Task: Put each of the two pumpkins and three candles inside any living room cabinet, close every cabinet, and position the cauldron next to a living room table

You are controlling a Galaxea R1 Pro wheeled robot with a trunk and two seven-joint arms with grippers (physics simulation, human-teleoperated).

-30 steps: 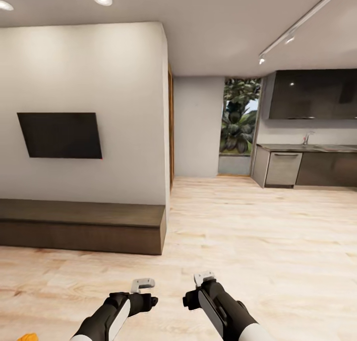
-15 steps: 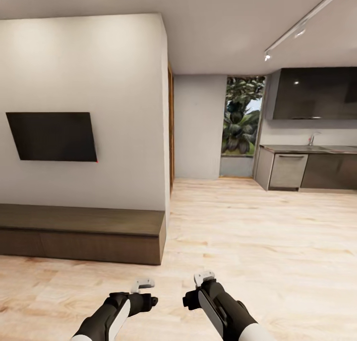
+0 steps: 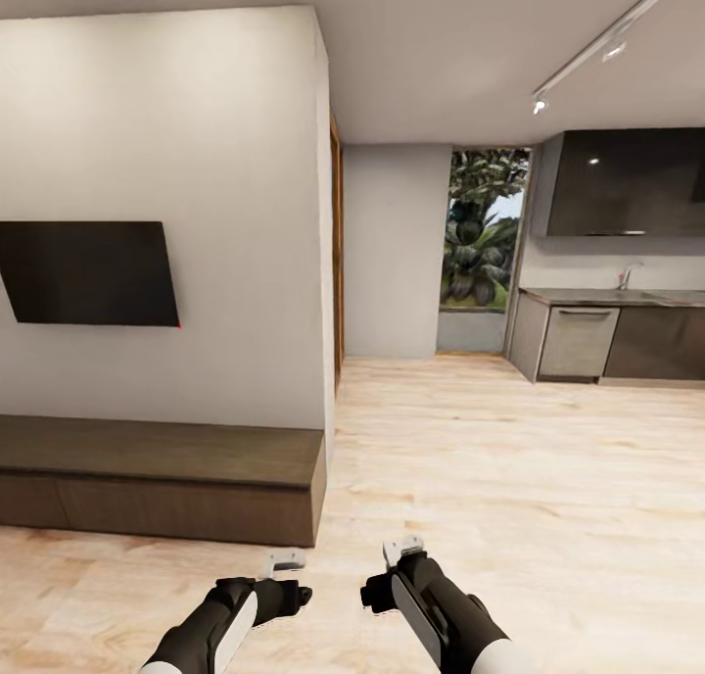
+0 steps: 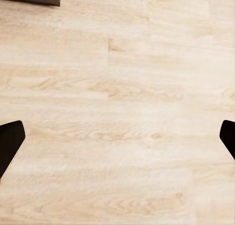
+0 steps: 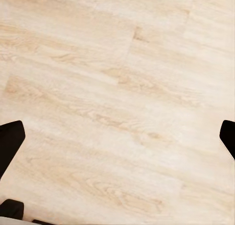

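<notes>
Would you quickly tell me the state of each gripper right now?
Left gripper: open, holding nothing, above the wood floor.
Right gripper: open, holding nothing, above the same floor.

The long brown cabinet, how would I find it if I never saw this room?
Look for the white wall with the black TV hanging on it. Right below the TV, on the light wood floor, sits the cabinet. It is long, low and dark brown, unlike the tall grey kitchen cabinets far off.
</notes>
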